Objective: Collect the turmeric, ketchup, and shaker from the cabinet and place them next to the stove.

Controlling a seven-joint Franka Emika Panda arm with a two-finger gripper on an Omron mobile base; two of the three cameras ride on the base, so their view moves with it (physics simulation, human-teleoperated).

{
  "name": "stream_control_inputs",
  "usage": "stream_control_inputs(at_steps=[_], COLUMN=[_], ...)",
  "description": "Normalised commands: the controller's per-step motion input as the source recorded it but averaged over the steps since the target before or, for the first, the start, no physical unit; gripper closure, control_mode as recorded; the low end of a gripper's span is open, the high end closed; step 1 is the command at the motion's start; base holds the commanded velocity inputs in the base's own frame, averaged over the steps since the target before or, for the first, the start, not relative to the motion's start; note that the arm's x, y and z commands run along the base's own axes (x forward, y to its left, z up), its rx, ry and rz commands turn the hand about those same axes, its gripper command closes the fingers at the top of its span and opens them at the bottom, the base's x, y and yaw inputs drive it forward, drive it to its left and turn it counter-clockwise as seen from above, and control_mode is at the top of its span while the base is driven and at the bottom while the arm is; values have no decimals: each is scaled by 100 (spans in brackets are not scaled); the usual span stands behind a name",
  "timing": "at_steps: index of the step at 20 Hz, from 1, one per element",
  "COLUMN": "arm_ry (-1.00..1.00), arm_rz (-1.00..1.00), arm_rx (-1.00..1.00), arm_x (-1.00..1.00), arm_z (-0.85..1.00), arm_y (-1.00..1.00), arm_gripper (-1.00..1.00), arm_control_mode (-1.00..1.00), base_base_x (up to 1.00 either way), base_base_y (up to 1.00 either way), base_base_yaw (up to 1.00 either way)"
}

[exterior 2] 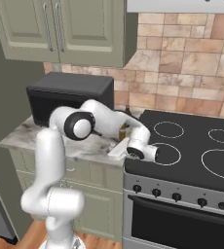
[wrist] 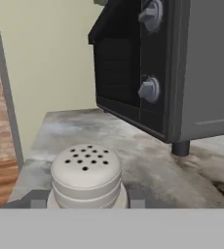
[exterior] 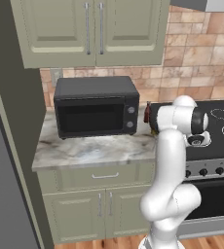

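- Shaker [wrist: 86, 176] sits between the gripper [wrist: 84, 200] fingertips, seemingly grasped, low over the counter [wrist: 148, 160] beside the stove [exterior 2: 192, 146]
- Placing step; next calls for letting go, then lifting clear

Base views flank the counter [exterior: 84, 151] (hand view close, level).
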Motion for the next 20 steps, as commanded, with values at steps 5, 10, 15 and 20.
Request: stream_control_inputs(at_steps=[5, 10, 15, 20], arm_ry=[0, 0, 0, -2], arm_rz=[4, 1, 0, -5], arm_rx=[5, 1, -1, -2], arm_x=[16, 5, -18, -20], arm_z=[-3, -4, 0, 19], arm_y=[-5, 4, 7, 0], arm_gripper=[100, -100, -100, -100], arm_control_mode=[-100, -100, -100, -100], base_base_x=[0, 0, 0, 0], base_base_y=[0, 0, 0, 0], base_base_yaw=[0, 0, 0, 0])
